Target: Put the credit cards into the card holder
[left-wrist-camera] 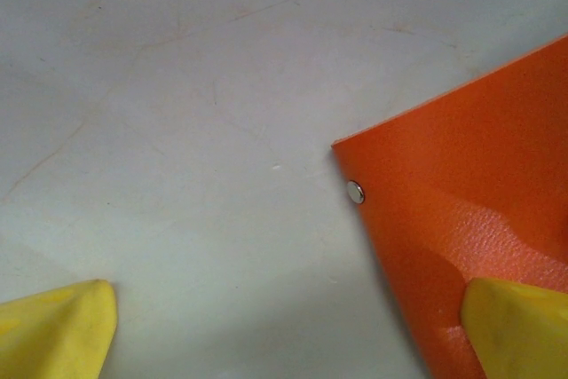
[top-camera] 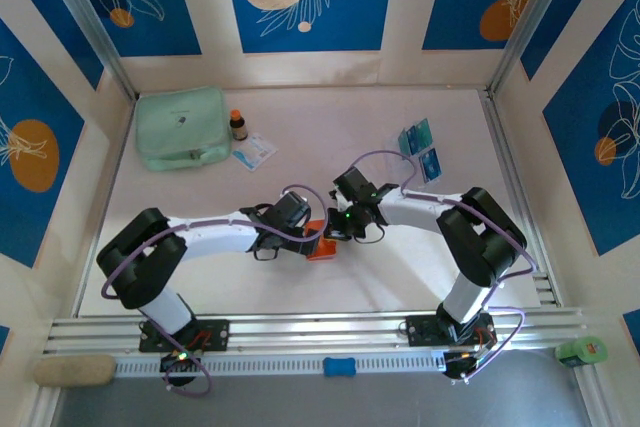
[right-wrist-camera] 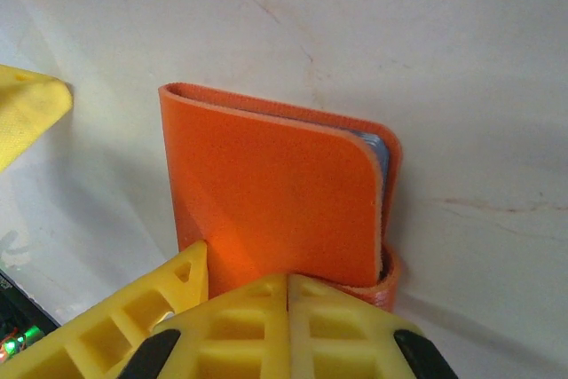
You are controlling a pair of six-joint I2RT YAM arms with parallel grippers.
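A pouch (top-camera: pixel 180 127), a bottle (top-camera: pixel 238 125) and a packet (top-camera: pixel 254 152) are seen at the back left of the counter (top-camera: pixel 330 127); the left jaws are spread wide mid-counter, one finger (left-wrist-camera: pixel 519 330) set over the holder (top-camera: pixel 320 247). The holder is folded, a blue card edge (right-wrist-camera: pixel 380 150) being seen inside; the right jaws are closed tight at its edge; two cards (top-camera: pixel 417 137) are seen at the back right.

Count on the table (top-camera: pixel 330 137): one orange-red card holder (top-camera: pixel 322 245). At least two loose credit cards (top-camera: pixel 415 136); any stacked beneath cannot be told. One further card edge (right-wrist-camera: pixel 380 150) inside the holder. One mint-green zip pouch (top-camera: pixel 180 127). One small brown bottle (top-camera: pixel 238 125). One white-and-blue flat packet (top-camera: pixel 254 152).
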